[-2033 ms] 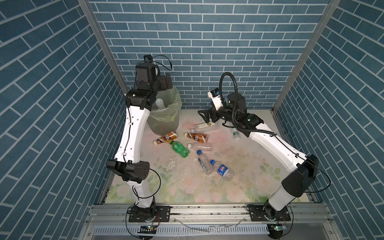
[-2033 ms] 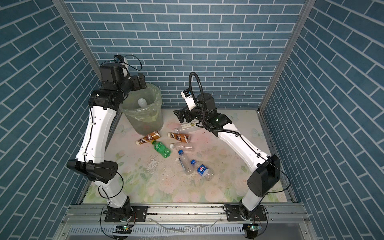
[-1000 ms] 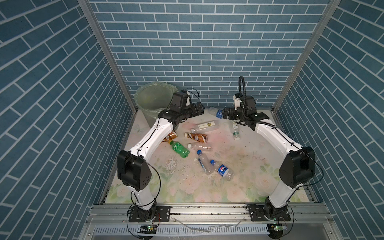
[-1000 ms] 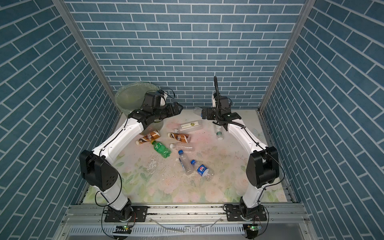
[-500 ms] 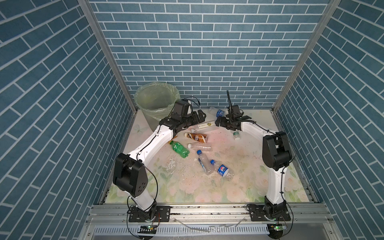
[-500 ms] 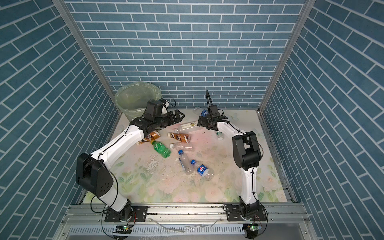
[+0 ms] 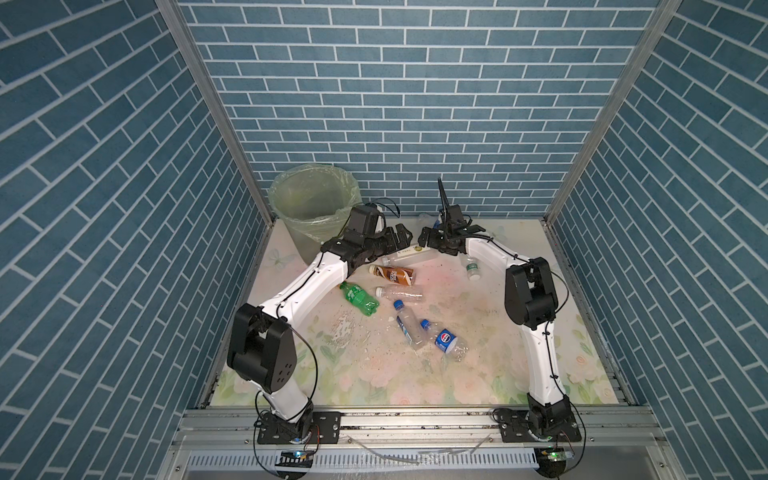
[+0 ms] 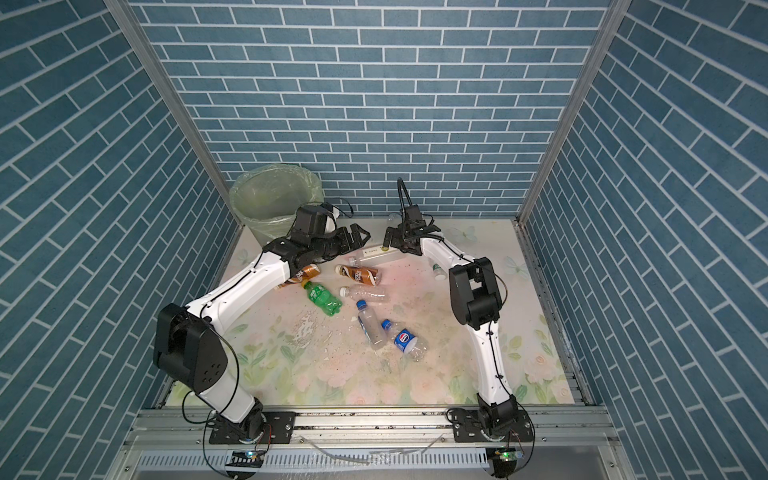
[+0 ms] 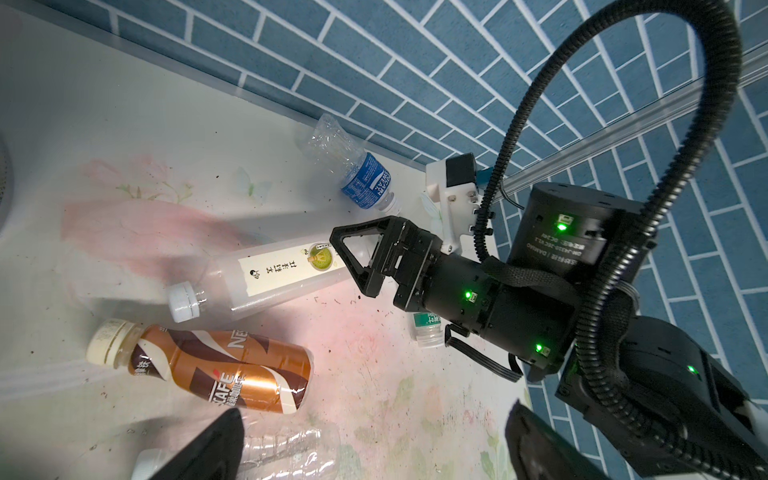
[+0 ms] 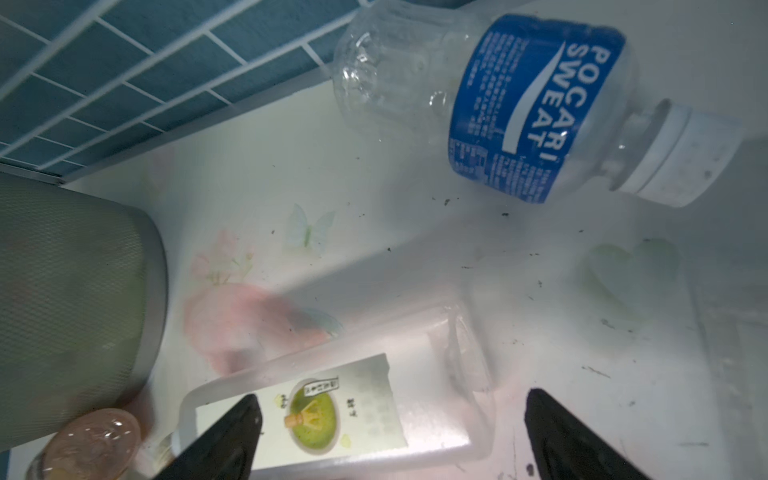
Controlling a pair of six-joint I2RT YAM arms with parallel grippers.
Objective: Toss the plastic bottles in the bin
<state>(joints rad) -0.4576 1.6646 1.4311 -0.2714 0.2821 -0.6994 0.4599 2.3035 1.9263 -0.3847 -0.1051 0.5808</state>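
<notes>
Both arms have dropped low, left gripper [image 7: 404, 238] and right gripper [image 7: 426, 241] gaping empty at either end of the white-labelled bottle [image 7: 409, 254] lying near the bin [image 7: 305, 237], so you risk them colliding over it.

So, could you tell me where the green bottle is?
In both top views the green bottle lies left of centre, beside the left arm, by a clear bottle.

Floral-print table mat [image 7: 478, 374]; blue brick-pattern walls [image 7: 395, 104] on three sides; metal rail [image 7: 415, 419] along front edge.
</notes>
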